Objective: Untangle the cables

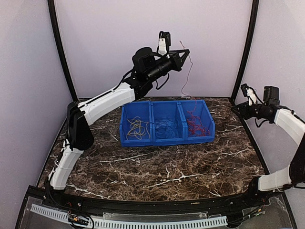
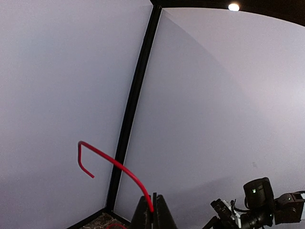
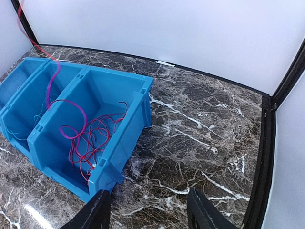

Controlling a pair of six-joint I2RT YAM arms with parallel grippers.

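red wire is the business here. the left gripper (image 1: 184,51) is raised high over the far side of the marble table (image 1: 167,174), its fingers pressed together on one red cable (image 1: 188,71), which hangs down towards the right compartment of the blue bin (image 1: 167,139). in the left wrist view the strand arcs out from the shut fingertips and ends in a hooked tip. the other cables lie by colour in the bin: yellow-tan ones (image 1: 137,127) on the left, blue ones (image 1: 167,127) in the middle and a loose red pile (image 1: 198,125) on the right. the right gripper (image 3: 150,210) hovers over bare marble just right of the bin, fingers spread and holding nothing.

the step in hand looks like laying a single red cable down into the right compartment with the other red ones (in the right wrist view it curls down among the other loops, and i cannot tell if its lower end is free). the next move, i judge, is to lower the cable into the compartment and open the left gripper to let it go.
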